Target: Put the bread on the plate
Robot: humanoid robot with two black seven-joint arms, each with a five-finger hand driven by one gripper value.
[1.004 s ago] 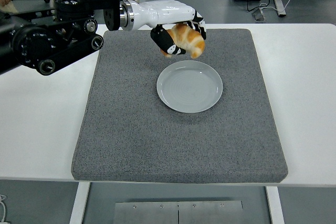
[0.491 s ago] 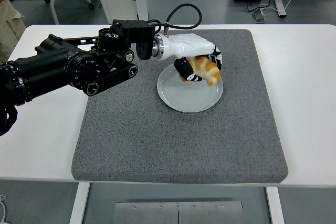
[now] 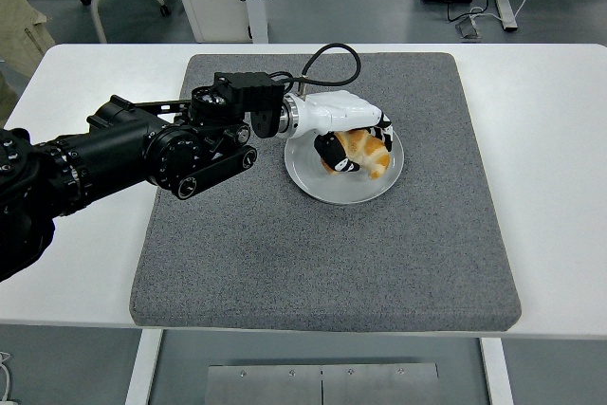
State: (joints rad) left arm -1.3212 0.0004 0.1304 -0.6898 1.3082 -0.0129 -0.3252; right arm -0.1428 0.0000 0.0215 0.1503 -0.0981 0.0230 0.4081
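Holding item: bread [image 3: 365, 152], gripped in curled fingers of left hand [image 3: 343, 135], low over plate [image 3: 318, 177], possibly touching it. Plate on grey mat [image 3: 322, 253]. Remaining, by judgement: release, withdraw hand. Right hand not visible

The left hand [image 3: 346, 135] reaches from the left over the grey mat [image 3: 322, 234] and curls around the bread [image 3: 365, 152], holding it over the plate [image 3: 327, 180]. The mat lies on the white table [image 3: 550, 158]. A person [image 3: 17, 21] stands at the top-left corner.
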